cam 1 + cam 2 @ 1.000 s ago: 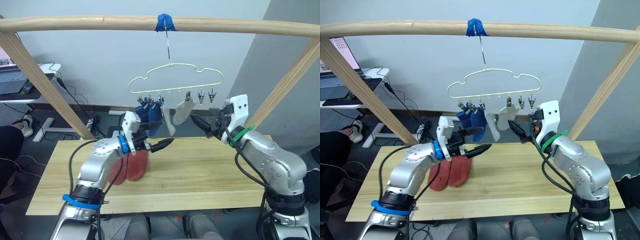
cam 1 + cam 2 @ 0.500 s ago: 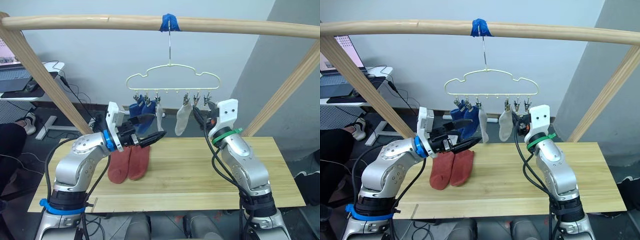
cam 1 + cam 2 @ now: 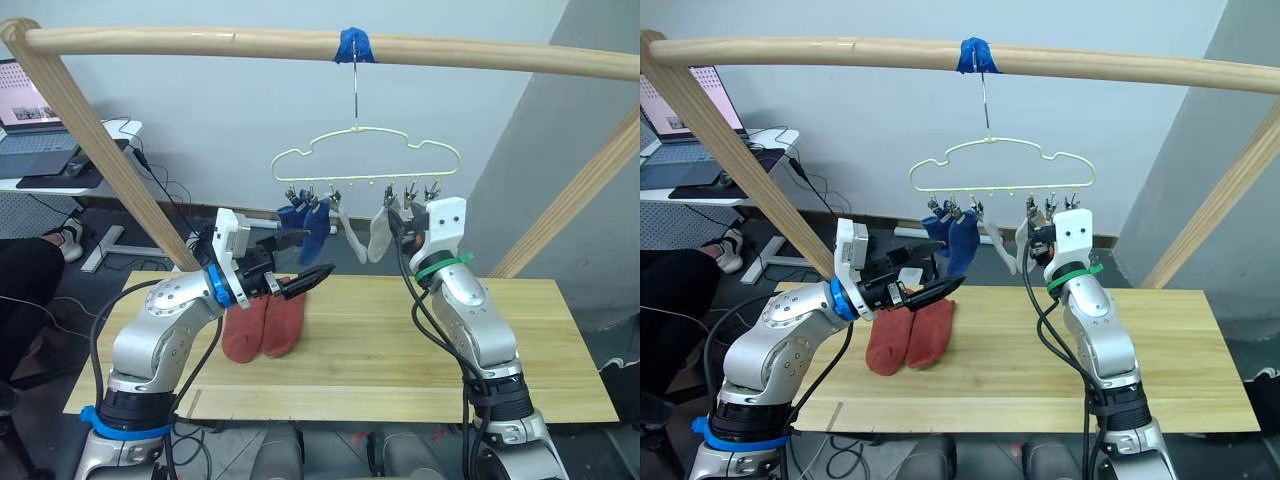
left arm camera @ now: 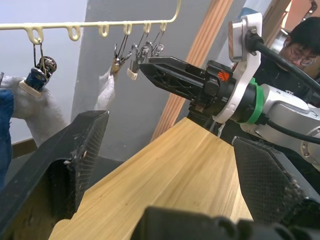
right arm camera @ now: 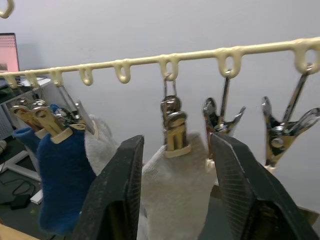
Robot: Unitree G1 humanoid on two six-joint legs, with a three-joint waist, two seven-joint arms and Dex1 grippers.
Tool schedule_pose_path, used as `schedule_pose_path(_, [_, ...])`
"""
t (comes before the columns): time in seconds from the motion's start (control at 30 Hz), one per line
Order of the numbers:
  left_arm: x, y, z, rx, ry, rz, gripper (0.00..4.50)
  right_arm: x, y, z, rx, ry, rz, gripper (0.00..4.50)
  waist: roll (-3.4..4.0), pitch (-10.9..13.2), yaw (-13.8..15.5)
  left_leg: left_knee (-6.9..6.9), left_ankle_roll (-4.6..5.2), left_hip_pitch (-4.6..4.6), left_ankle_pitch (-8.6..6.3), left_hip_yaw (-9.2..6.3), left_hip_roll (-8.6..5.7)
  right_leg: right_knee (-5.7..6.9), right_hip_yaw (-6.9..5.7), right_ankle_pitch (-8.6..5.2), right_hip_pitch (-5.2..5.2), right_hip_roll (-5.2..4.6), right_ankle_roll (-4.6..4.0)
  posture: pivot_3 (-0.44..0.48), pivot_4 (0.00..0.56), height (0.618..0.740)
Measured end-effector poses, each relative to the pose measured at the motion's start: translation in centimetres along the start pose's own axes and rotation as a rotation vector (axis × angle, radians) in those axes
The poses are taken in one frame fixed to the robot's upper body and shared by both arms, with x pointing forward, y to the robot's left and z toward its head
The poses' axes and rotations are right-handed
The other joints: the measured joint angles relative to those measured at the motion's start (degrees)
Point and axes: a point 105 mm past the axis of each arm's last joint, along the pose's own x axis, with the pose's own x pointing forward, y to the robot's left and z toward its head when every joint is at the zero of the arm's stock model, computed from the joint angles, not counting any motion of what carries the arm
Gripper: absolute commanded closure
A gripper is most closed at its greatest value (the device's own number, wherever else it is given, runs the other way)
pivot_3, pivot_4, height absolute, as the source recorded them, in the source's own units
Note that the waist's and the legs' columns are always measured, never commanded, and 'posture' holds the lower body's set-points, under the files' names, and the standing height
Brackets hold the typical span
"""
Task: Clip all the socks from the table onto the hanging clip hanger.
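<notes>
Currently the table [image 3: 400, 340] still carries two rust-red socks [image 3: 265, 325] at about nine o'clock from its centre, while the clip hanger [image 3: 365, 165] at twelve o'clock already holds two blue socks [image 3: 305, 225] and two light grey socks [image 3: 380, 230]; two clips [image 5: 282, 135] hang free. You should judge the next step as lifting a red sock: lower the left gripper [image 3: 300, 272] squarely over one cuff and pinch a single layer only. Its fingers stand wide apart, empty, above the red pair. The right gripper [image 5: 175, 175] has its fingers spread either side of a clipped grey sock [image 5: 175, 185], apparently not squeezing it.
</notes>
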Motion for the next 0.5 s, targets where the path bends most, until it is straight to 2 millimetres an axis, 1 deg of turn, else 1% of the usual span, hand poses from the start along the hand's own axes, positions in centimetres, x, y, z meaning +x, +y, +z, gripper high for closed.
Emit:
schedule_pose_path(0.07, [0.0, 0.1, 0.0, 0.000, 0.000, 0.005, 0.00, 0.0, -0.5, -0.2, -0.008, 0.006, -0.026, 2.43, 0.00, 0.0, 0.1, 0.00, 0.00, 0.00, 0.00, 0.01, 0.00, 0.00, 0.01, 0.00, 0.00, 0.00, 0.00, 0.058, 0.135, 0.740])
schedule_pose_path(0.23, [0.0, 0.1, 0.0, 0.003, -0.003, 0.008, 0.00, 0.7, -0.7, 0.1, -0.007, 0.001, -0.053, 2.43, 0.00, 0.0, 0.1, 0.00, 0.00, 0.01, 0.00, 0.00, 0.01, 0.01, -0.01, 0.01, 0.00, 0.00, -0.01, 0.060, 0.133, 0.740])
schedule_pose_path(0.43, [0.0, -0.1, 0.3, 0.004, -0.019, -0.004, 0.00, 1.1, -1.0, -0.4, 0.010, 0.013, -0.075, 2.43, 0.00, 0.0, 0.1, 0.00, 0.00, 0.01, 0.00, 0.02, 0.00, 0.01, 0.01, 0.01, 0.00, -0.01, -0.01, 0.064, 0.134, 0.740])
schedule_pose_path(0.5, [0.1, -0.3, 0.5, 0.004, -0.027, -0.021, 0.00, 1.4, -1.0, 0.0, 0.015, 0.001, -0.077, 2.43, 0.00, 0.0, 0.1, 0.00, 0.00, 0.01, 0.00, 0.02, 0.01, 0.01, 0.00, 0.01, 0.00, 0.00, -0.02, 0.066, 0.134, 0.740])
